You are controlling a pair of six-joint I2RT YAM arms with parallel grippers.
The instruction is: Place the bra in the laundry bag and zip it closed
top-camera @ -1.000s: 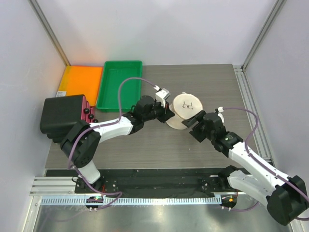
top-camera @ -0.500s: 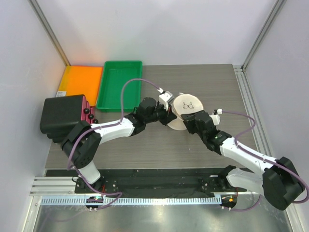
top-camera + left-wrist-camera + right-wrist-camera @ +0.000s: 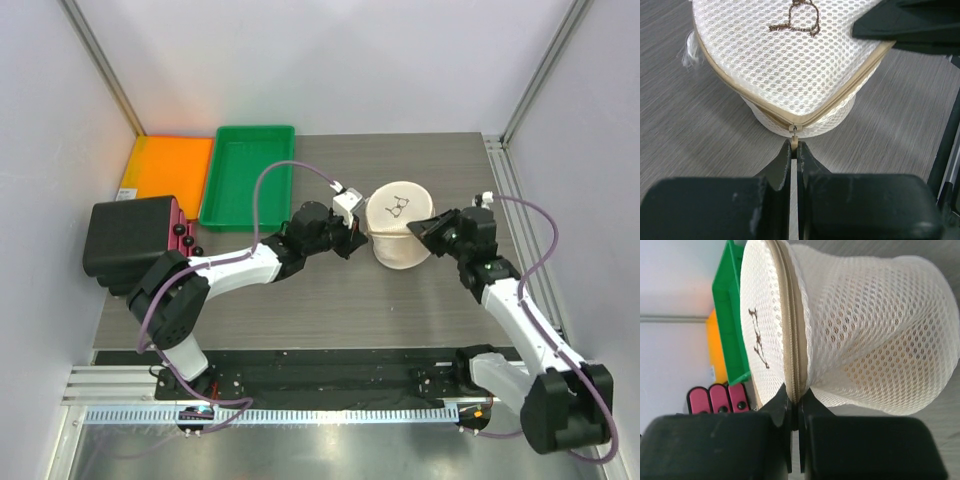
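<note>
The laundry bag [image 3: 400, 238], a round cream mesh pouch with a dark mark on its lid, stands in the middle of the table. My left gripper [image 3: 356, 238] is at its left side, shut on the zipper pull [image 3: 795, 136] at the rim. My right gripper [image 3: 420, 228] is at the bag's right side, shut on the zipped rim seam [image 3: 796, 385]. The zipper line looks closed where it shows in both wrist views. The bra is only a beige tint [image 3: 865, 371] seen through the mesh of the laundry bag [image 3: 870, 325].
A green tray [image 3: 248, 175] and a flat orange tray [image 3: 168, 165] lie at the back left. A black box [image 3: 125, 238] with red-pink items [image 3: 181, 238] beside it stands at the left edge. Metal rails run along the right side.
My right gripper has closed on the bag's rim and its arm has swung right. The bag has gone from lying tilted to standing taller. The left gripper stayed shut, shifting slightly right.
</note>
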